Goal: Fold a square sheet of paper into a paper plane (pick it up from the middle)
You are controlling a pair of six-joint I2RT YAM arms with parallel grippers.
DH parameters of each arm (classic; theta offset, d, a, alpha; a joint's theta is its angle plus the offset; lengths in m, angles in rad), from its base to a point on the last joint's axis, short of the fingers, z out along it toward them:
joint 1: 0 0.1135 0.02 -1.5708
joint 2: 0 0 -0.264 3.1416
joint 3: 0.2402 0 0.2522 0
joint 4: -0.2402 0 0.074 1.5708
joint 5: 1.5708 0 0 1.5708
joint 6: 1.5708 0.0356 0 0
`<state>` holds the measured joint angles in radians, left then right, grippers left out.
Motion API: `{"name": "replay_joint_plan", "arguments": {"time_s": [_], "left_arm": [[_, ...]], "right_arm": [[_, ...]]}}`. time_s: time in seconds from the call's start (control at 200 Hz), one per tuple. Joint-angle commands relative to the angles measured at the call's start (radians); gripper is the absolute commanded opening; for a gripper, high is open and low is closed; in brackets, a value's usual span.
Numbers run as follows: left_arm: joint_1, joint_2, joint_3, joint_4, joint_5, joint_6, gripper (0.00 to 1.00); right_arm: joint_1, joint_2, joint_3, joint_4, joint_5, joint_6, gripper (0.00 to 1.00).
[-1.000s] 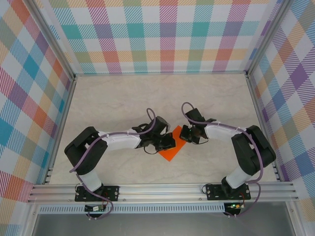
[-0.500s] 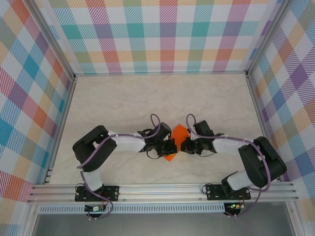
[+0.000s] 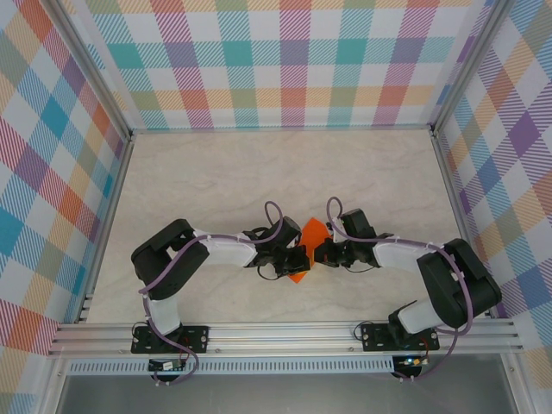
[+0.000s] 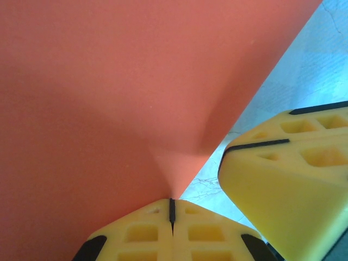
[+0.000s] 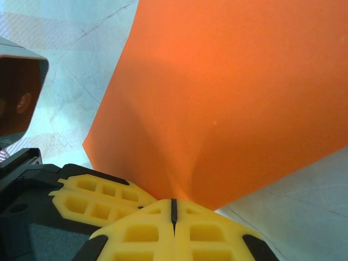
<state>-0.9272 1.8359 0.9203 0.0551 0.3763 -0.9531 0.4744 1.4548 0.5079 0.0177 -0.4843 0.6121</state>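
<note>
Seen from above, the left hand [image 3: 297,257] and right hand [image 3: 322,253] meet almost nose to nose. The square sheet of paper [image 3: 312,231] sits between them, with one corner showing past the hands and another on their near side, over the table [image 3: 216,172]. Each arm is folded at the elbow, its forearm reaching inward and low.

The wrist views show the grip. Each hand's fingers are pressed together, pinching the orange sheet, which puckers into a ridge at the fingertips. In the left wrist view, the right hand's yellow finger lies just beside that pinch.
</note>
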Motion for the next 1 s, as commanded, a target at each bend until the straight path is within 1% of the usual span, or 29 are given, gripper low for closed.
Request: {"name": "replay_joint_plan", "arguments": {"time_s": [0.0,0.31,0.48,0.64,0.82,1.0], "left_arm": [[-0.009,0.009,0.014,-0.041,-0.022,0.020,0.00],[-0.009,0.005,0.026,-0.046,-0.012,0.032,0.00],[-0.009,-0.018,0.025,-0.012,-0.005,0.038,0.00],[-0.009,-0.002,0.051,-0.095,-0.054,0.054,0.00],[-0.009,0.016,0.045,-0.109,-0.053,0.044,0.00],[-0.009,0.020,0.040,-0.170,-0.061,0.048,0.00]], "right_arm": [[-0.005,0.022,0.030,0.029,-0.032,-0.021,0.00],[-0.005,0.089,0.052,0.033,-0.014,-0.020,0.00],[-0.006,0.100,0.054,0.025,0.000,-0.017,0.00],[-0.006,0.088,0.055,0.026,-0.006,-0.019,0.00],[-0.007,0.106,0.061,0.020,0.001,-0.023,0.00],[-0.027,0.122,0.069,0.014,0.019,-0.026,0.00]]}}
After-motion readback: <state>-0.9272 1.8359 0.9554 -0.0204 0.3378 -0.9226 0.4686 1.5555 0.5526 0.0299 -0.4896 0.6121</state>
